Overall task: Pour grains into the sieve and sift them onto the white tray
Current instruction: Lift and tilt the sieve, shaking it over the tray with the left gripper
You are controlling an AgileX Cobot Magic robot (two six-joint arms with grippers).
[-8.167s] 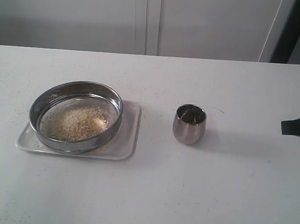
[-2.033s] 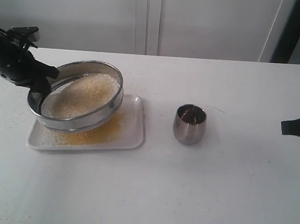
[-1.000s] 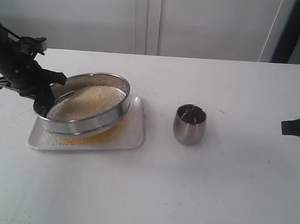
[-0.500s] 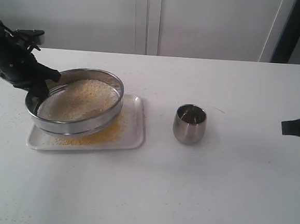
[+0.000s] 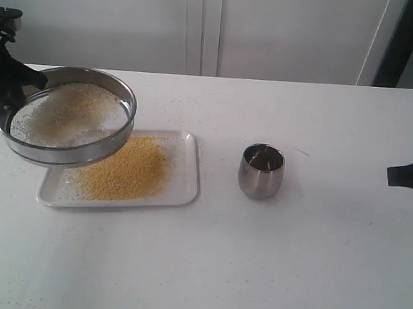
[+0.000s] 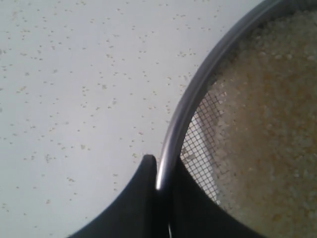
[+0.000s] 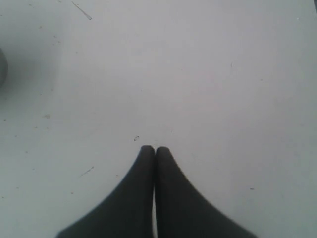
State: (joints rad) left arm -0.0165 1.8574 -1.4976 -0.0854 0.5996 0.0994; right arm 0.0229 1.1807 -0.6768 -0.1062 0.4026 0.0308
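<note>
Looking on, exterior view: we see the sieve (image 5: pixel 70 157) raised off the white tray (image 5: pixel 183 174) and tilted. In the picture it covers the tray's left end and reaches past it.
Left hand, exterior view: our left hand (image 5: pixel 12 96) pinches the sieve's rim on its left side.
Grains, exterior view: pale grains (image 5: pixel 74 105) lie inside the sieve, and a yellow heap (image 5: pixel 126 170) is spread over the tray's left and middle.
Cup, exterior view: a steel cup (image 5: pixel 260 174) stands upright on the bench (image 5: pixel 291 261), right of the tray and apart from it.
Right hand, exterior view: of our right hand (image 5: pixel 394 174) only a dark tip shows at the right edge, well apart from the cup.
Left wrist view: the fingers are closed narrow on the rim, one on each side. The mesh (image 6: pixel 203 148) is bare beside the grip, with pale grains beyond it. Specks (image 6: pixel 104 87) dot the bench below.
Right wrist view: the fingers are pressed tight together above the bench.
</note>
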